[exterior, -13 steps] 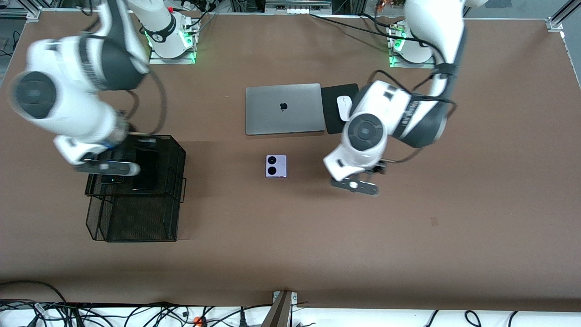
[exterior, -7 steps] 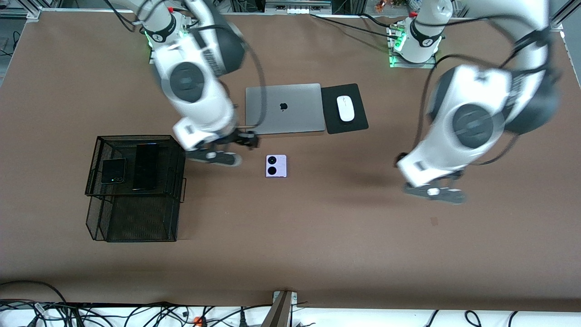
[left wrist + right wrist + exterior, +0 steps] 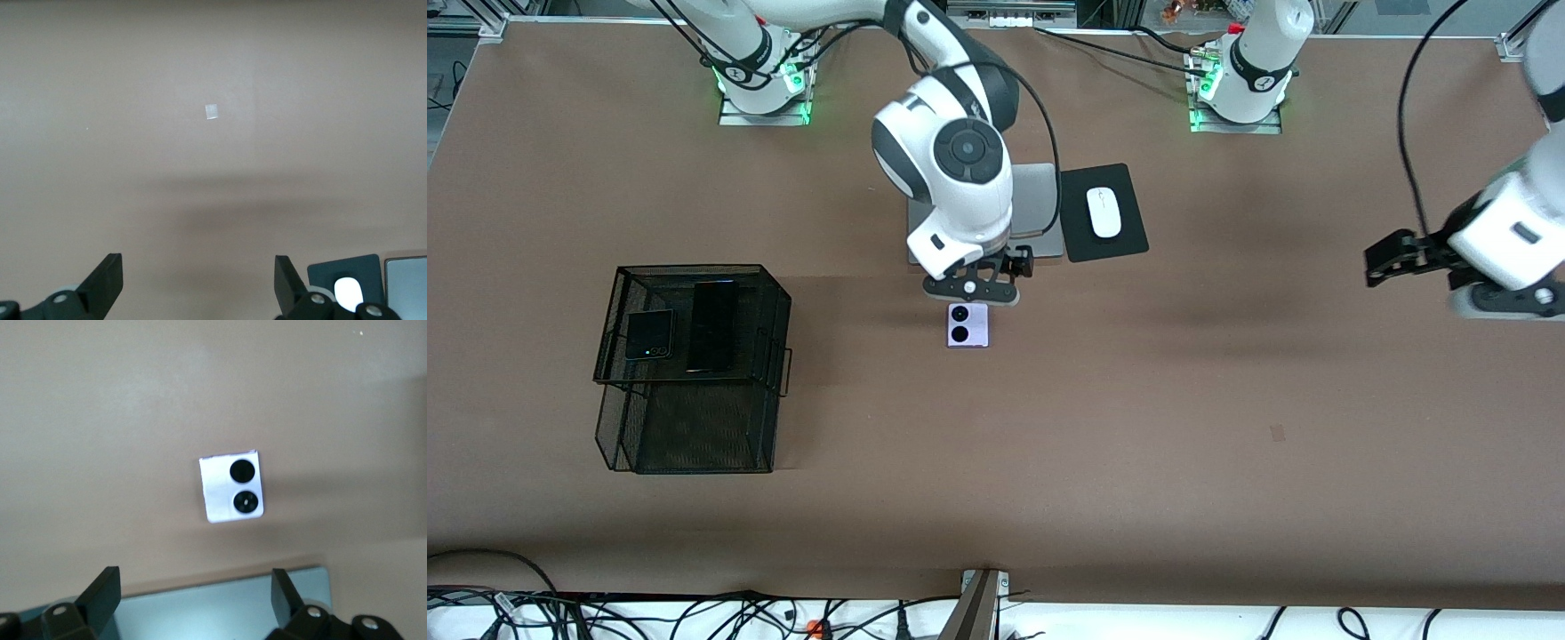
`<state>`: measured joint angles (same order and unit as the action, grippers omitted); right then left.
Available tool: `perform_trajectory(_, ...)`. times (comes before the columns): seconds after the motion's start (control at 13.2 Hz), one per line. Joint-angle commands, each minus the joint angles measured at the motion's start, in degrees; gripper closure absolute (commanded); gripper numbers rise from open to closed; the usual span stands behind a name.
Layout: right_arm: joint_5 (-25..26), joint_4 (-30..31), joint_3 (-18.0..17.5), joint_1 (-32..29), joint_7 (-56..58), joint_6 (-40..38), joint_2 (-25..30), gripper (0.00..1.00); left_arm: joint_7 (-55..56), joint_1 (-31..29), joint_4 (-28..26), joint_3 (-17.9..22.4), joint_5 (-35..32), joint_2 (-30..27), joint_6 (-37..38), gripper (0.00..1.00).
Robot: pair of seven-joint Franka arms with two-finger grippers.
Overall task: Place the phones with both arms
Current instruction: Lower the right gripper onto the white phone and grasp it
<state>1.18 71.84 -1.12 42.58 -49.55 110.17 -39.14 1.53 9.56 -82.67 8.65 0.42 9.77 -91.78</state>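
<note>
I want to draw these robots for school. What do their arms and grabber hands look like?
Both arms are chunky white tubes with dark grey bands at the joints and round grey caps. Black cables loop along them, and green lights glow at their bases. The right gripper and the left gripper are black, each with two flat fingers.

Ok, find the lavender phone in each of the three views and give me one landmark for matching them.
Front view: lavender phone lies mid-table, just nearer the camera than the grey laptop.
Right wrist view: it sits mid-picture, past the laptop's edge.
Left wrist view: not in it; only bare table and a corner with the mouse.
Shared landmark: the laptop, in all three.
</note>
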Motion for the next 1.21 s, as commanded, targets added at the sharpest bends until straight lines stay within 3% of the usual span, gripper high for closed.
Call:
perform_trajectory(0.0,2.7,0.7,0.0,-1.1,1.6,4.9,-3.3,0.0,-0.6,-5.9,-13.1,-6.1,0.6,-10.2,-5.9,0.0)
perform_trajectory(0.08,3.0,3.6,0.1,-1.4,1.7,8.9,-3.4,0.0,-0.2,-7.4,-15.8,-8.3,0.1,-12.3,-6.3,0.0)
perform_trajectory(0.3,3.0,8.3,0.1,-2.2,2.7,16.4,-5.4,0.0,-2.0,-7.5,-16.1,-8.5,-2.2,-12.5,-6.0,0.0)
perform_trajectory(1.14,3.0,8.5,0.1,-2.3,3.1,20.6,-10.9,0.0,-1.4,-7.6,-14.2,-8.5,-2.5,-11.3,-5.2,0.0)
